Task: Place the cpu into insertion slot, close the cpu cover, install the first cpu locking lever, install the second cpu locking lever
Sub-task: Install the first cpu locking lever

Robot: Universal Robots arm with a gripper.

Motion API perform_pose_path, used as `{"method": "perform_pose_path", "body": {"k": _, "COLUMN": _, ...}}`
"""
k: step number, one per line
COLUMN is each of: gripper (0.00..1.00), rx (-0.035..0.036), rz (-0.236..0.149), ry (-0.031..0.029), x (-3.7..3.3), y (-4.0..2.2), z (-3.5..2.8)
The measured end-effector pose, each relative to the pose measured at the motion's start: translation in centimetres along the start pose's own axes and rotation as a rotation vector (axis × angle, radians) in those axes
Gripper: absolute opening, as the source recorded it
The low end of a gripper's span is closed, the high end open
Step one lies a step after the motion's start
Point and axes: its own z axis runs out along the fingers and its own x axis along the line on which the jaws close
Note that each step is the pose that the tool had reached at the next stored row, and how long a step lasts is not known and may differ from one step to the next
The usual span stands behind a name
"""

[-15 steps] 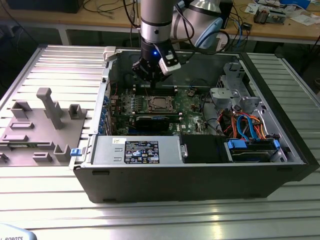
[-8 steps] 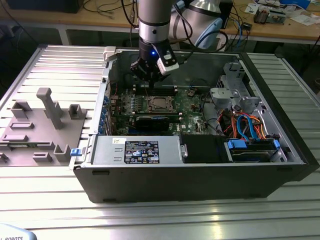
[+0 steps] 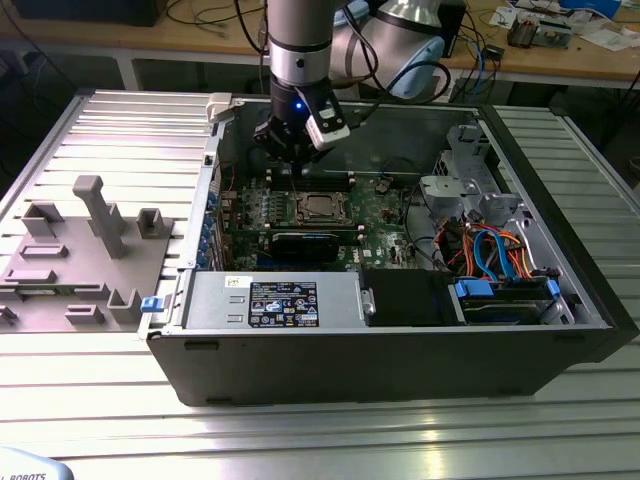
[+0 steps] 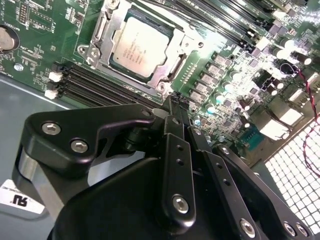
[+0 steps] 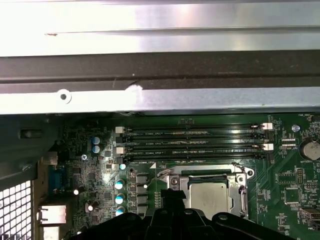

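On the ribbed metal bench [image 3: 90, 400] we see an open computer case [image 3: 400, 350] lying on its side, with a grey fixture block [image 3: 70, 270] beside it toward the exterior view's left. Inside the case, the green motherboard [image 3: 380, 215] lies flat, flanked by a power supply [image 3: 275, 302] nearer the camera and a drive cage with blue and orange cables [image 3: 495, 255] toward the exterior view's right.

The arm [image 3: 298, 40] reaches down into the case, and its gripper [image 4: 176, 106] hovers just above the board, near the far edge of the socket. In the second wrist view we see its two black fingers [image 4: 172, 150] pressed close together with nothing between them, the tips near the long black memory slots [image 4: 100, 82].

The cpu [image 4: 138, 47] sits flat in the insertion slot [image 4: 167, 87], its silver top showing through the window of the cpu cover [image 4: 172, 62], which lies down around it. In the first wrist view the chip [image 5: 210, 195] lies just beyond the gripper's body, with the memory slots [image 5: 192, 142] between it and the case wall [image 5: 160, 97]. We cannot tell how the locking levers stand.
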Motion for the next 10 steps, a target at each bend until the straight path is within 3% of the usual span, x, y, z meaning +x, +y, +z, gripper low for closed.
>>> {"method": "perform_pose_path", "body": {"k": 10, "gripper": 0.11, "rx": 0.0, "rz": 0.0, "ry": 0.0, "x": 0.96, "y": -0.03, "z": -0.01}}
